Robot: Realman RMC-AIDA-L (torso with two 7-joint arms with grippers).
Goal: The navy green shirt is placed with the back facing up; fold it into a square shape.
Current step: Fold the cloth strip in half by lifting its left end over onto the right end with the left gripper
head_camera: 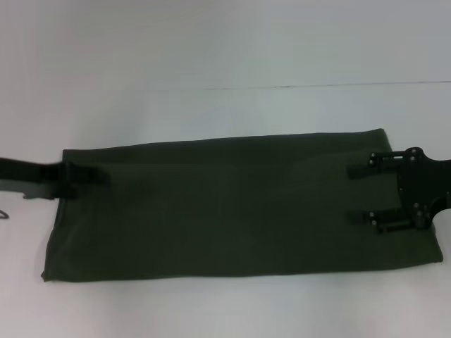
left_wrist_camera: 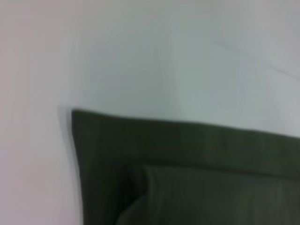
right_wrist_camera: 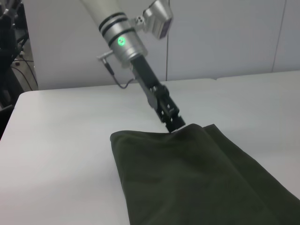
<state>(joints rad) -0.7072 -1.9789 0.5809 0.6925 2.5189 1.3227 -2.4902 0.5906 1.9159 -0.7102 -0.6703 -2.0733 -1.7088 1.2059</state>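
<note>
The navy green shirt [head_camera: 232, 204] lies flat on the white table [head_camera: 225, 105] as a long rectangle, plain side up. My right gripper [head_camera: 349, 194] is over the shirt's right end. It is open, with one finger near the far edge, the other nearer the front, and only flat cloth between them. My left gripper [head_camera: 88, 174] reaches in over the shirt's far left corner. In the right wrist view, the left gripper [right_wrist_camera: 174, 123] has its tip at the edge of the shirt [right_wrist_camera: 187, 178]. The left wrist view shows a corner of the shirt [left_wrist_camera: 187, 164] with a fold line.
White table surrounds the shirt on all sides. A seam [head_camera: 331, 86] runs across the table behind the shirt. In the right wrist view, a grey wall [right_wrist_camera: 225, 37] stands behind the table, and cables [right_wrist_camera: 14, 56] hang off to one side.
</note>
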